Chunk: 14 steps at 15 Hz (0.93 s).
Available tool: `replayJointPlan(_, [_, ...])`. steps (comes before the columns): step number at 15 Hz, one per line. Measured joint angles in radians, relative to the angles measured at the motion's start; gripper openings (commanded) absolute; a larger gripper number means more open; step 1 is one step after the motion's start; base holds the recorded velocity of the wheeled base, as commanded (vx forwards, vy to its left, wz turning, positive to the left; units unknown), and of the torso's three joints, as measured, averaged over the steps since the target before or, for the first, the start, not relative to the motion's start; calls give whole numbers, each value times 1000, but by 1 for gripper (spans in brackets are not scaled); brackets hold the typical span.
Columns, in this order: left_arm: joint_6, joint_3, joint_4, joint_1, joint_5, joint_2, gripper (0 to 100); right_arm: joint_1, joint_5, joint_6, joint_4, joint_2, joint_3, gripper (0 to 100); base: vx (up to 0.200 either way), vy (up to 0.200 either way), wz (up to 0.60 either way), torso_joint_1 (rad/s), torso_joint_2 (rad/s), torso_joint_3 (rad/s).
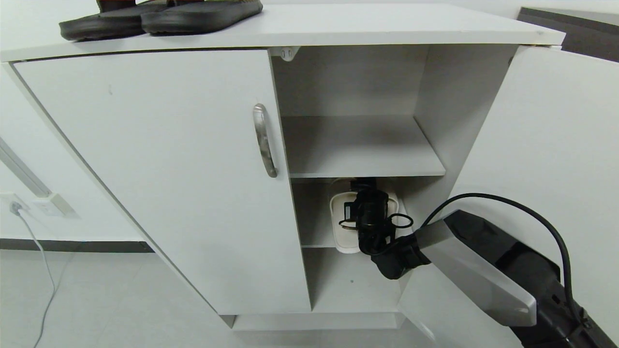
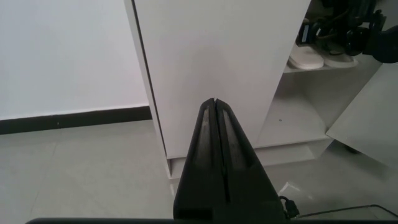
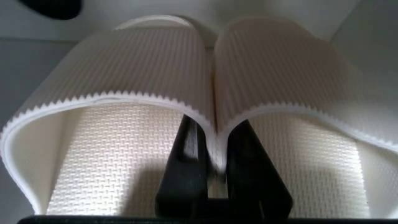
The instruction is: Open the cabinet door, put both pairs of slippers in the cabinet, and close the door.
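A pair of black slippers (image 1: 159, 19) lies on top of the white cabinet (image 1: 387, 29), at its left end. The cabinet's right door (image 1: 546, 159) stands open and its left door (image 1: 159, 169) is shut. My right gripper (image 1: 370, 212) is inside the cabinet at the second shelf down, shut on the pair of white slippers (image 1: 341, 227). In the right wrist view its fingers (image 3: 186, 162) pinch the adjoining straps of the white slippers (image 3: 155, 68). My left gripper (image 2: 214, 106) is shut on nothing, low in front of the shut left door.
The upper shelf (image 1: 358, 145) is bare. A metal handle (image 1: 263, 140) sits on the left door's edge. A wall socket with a cable (image 1: 14, 208) is at the far left, above tiled floor (image 2: 81, 174). The open door crowds my right arm.
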<state>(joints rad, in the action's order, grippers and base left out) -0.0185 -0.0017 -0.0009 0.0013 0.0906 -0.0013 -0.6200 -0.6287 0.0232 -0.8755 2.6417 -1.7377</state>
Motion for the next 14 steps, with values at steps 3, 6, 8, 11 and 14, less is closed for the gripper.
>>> replayJointPlan(3, [0, 0, 0, 0, 0, 0, 0, 1, 0, 1, 3, 15, -11, 0, 0, 0, 0, 0, 0, 0])
replayJointPlan(6, [0, 0, 0, 0, 0, 0, 0, 0, 0, 3, 4, 25, -18, 100, 0, 0, 0, 0, 0, 0])
replayJointPlan(8, [0, 0, 0, 0, 0, 0, 0, 1, 0, 3, 1, 26, -13, 100, 0, 0, 0, 0, 0, 0])
replayJointPlan(11, [0, 0, 0, 0, 0, 0, 0, -4, 0, 3, -16, 11, 51, 100, 0, 0, 0, 0, 0, 0])
replayJointPlan(14, [0, 0, 0, 0, 0, 0, 0, -13, 0, 3, -90, -44, 182, 100, 0, 0, 0, 0, 0, 0])
